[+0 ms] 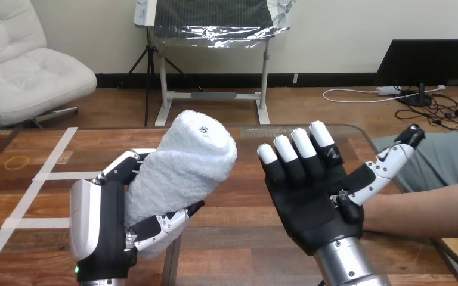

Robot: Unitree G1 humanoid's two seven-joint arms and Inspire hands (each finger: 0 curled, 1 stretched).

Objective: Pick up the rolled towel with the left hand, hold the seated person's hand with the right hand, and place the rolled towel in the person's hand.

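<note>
The rolled towel [182, 173] stands nearly upright above the table [238, 250], its top leaning slightly right. The left hand [104, 220] grips its lower half, with its thumb across the front and fingers curled behind. Just right of the towel and apart from it, the right hand [310, 196] is spread wide, fingers straight, holding nothing. The person's forearm [423, 208] reaches in behind that hand's thumb side. The person's hand is hidden.

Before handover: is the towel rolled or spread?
Rolled: the towel forms a cylinder, its round end up, clasped by the left robot hand.
</note>
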